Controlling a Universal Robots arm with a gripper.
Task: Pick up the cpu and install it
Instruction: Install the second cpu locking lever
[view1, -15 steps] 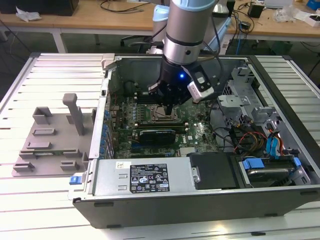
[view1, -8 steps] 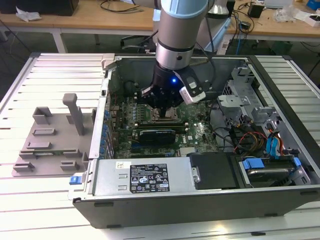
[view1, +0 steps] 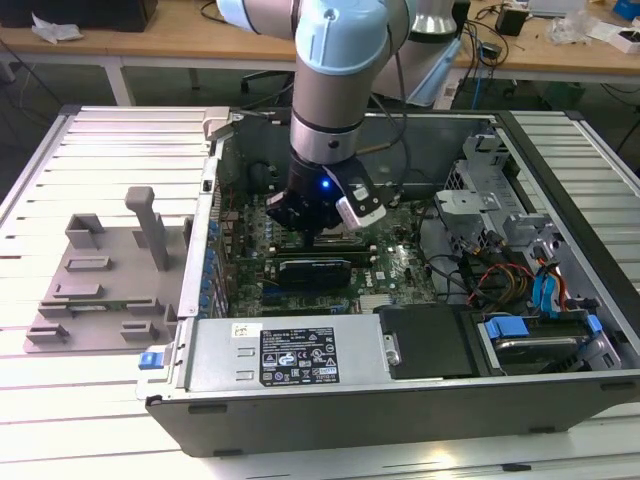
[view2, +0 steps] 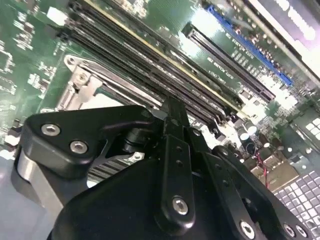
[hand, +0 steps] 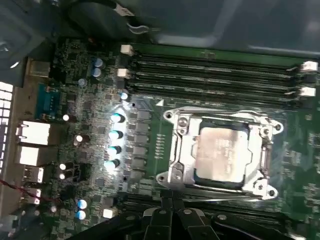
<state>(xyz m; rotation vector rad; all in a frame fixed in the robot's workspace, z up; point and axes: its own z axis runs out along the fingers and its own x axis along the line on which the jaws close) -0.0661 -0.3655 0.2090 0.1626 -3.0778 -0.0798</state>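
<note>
- Silvery-grey, the cpu (hand: 221, 151) is seen seated inside the metal socket frame (hand: 176, 150) on the motherboard (hand: 145, 125).
- Memory slots (hand: 210, 70) are set just beside the frame.
- The board is housed in the open case (view1: 560, 230).
- The gripper (hand: 170, 207) is held just above the frame's edge, fingers closed together, nothing gripped.

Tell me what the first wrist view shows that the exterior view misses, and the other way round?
The first wrist view looks straight down on the cpu, a silvery square lying inside the metal socket frame. The exterior view takes in the whole open computer case, the grey plastic tray beside it at that view's left, and the arm reaching in. Both show the green motherboard and the black gripper.
</note>
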